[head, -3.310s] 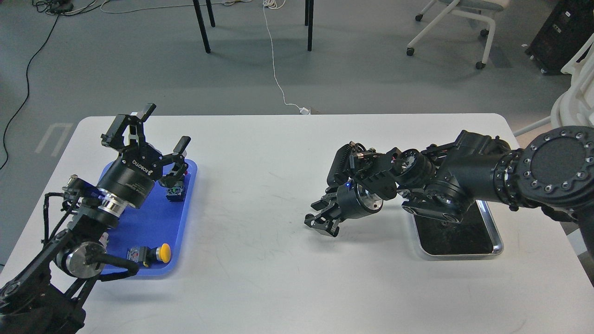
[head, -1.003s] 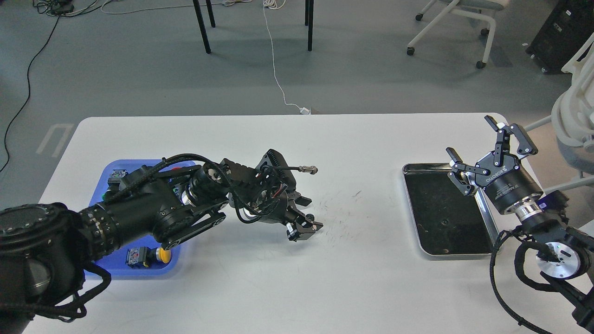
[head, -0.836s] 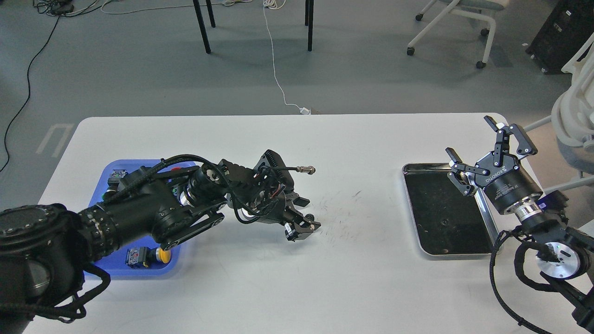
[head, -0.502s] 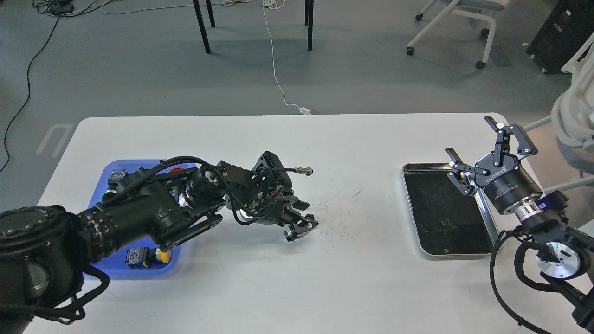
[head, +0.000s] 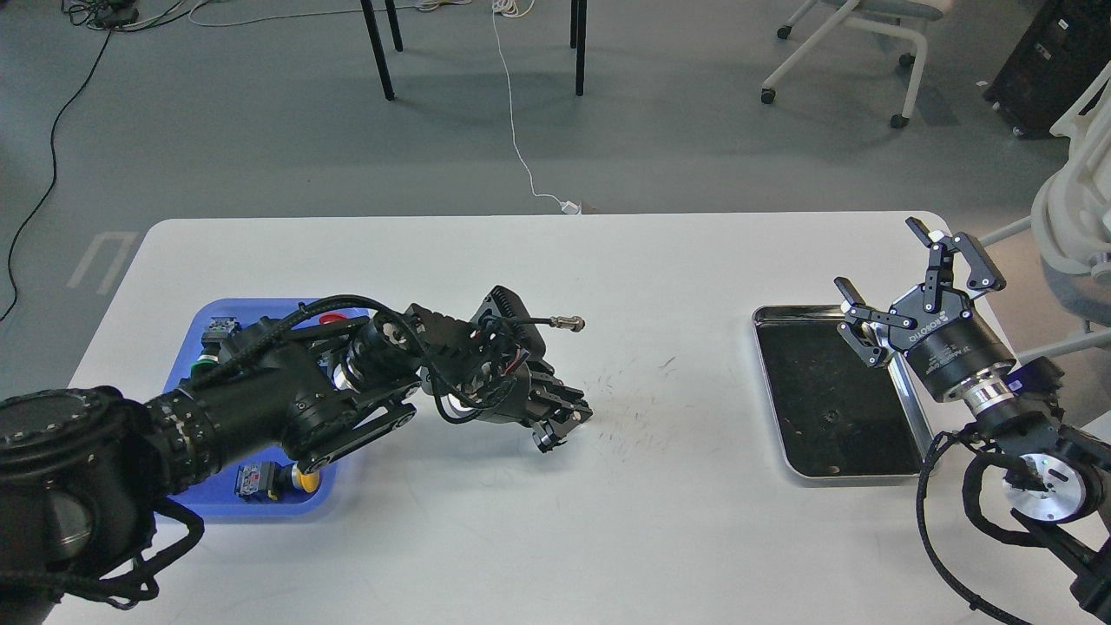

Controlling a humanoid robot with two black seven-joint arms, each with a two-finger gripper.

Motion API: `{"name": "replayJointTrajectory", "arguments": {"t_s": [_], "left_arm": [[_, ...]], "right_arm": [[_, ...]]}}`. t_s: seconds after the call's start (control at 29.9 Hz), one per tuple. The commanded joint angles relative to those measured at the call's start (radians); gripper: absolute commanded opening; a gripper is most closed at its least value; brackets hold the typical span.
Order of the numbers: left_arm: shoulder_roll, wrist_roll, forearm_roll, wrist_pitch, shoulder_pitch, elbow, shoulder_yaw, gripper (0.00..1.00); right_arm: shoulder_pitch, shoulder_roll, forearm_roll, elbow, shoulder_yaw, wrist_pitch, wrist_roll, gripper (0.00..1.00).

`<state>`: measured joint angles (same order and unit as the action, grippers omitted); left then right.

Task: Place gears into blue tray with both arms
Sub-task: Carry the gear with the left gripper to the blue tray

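- Our left gripper hangs low over the mid-table, fingers drawn close; whether they pinch a gear we cannot tell.
- Our right gripper stands spread wide and empty above the silver tray.
- The blue tray lies at the table's left.

The left arm covers much of the blue tray near the table's left edge. The left hand is dark, its fingers indistinguishable; any gear there is too small to tell. The right arm runs off the frame's right edge.
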<state>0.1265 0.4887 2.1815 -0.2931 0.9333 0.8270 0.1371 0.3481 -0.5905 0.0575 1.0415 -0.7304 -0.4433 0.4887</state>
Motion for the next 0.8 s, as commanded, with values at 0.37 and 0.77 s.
{"name": "replayJointTrajectory", "arguments": {"t_s": [0.37,0.77], "left_arm": [[0.553,0.000,-0.051,-0.009,0.078,0.375,-0.007,0.12],[0.866,0.000,-0.058,0.021,-0.071,0.434,-0.085,0.13]], "right_arm": [[0.005,0.011,0.002,0.002,0.006,0.000,0.000,0.98],[0.008,0.018,0.004,0.000,0.009,0.000,0.000,0.98]]}}
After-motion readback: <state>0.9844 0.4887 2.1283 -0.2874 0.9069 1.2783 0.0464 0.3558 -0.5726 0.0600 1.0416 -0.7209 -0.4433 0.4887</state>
